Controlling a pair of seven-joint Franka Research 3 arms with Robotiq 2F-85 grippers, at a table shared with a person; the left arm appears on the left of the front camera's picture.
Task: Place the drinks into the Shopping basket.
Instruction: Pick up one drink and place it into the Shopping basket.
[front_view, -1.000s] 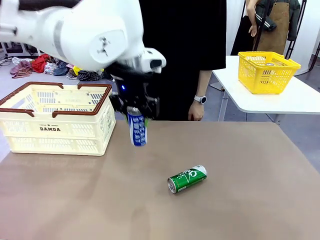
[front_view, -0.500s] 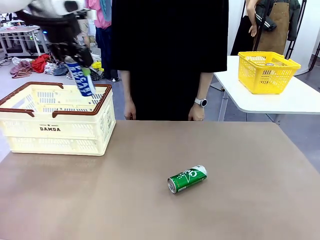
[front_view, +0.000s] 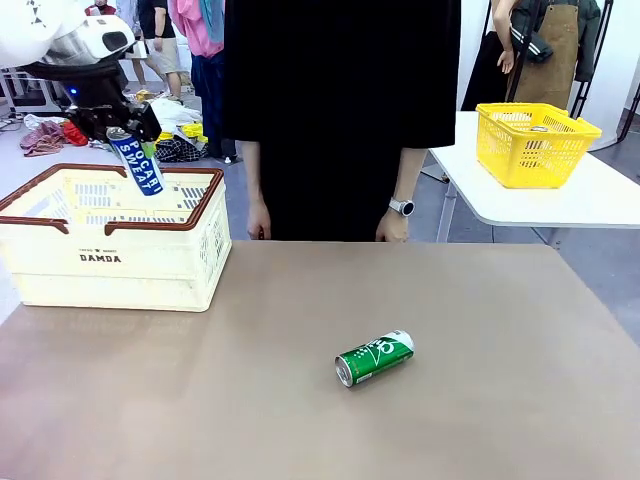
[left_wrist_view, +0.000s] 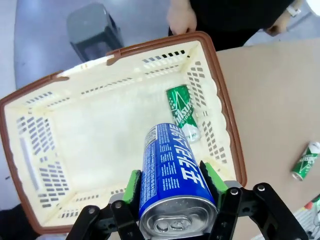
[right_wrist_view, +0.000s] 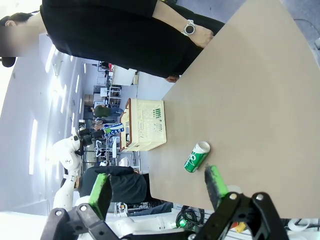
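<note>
- The left gripper (front_view: 128, 136) is clamped on the blue can (front_view: 141, 168), its green pads pressed on either side of the can's upper end.
- The can hangs tilted above the Shopping basket (front_view: 110, 262), which sits at the far left of the table (front_view: 470, 420).
- In the left wrist view the can points down into the basket's open inside, where a green can (left_wrist_view: 182, 111) already lies along the wall nearest the open table.
- A second green can (front_view: 374, 358) lies on its side near the middle of the table, well apart from the basket.
- The right gripper (right_wrist_view: 157, 187) stands wide open with nothing between its pads.
- Risk: if the blue can is let go from this height, it may strike the can already inside and dent or bounce.
- Risk: the can hangs nearer to the right brown rim, so a release a little too far out could clip the rim and send it outside the basket.
- Risk: the hold is on one end only, so the tilted can may swing or slip in the pads.
- Risk: the can on the table is round and on its side, so a nudge from one pad could set it rolling.
</note>
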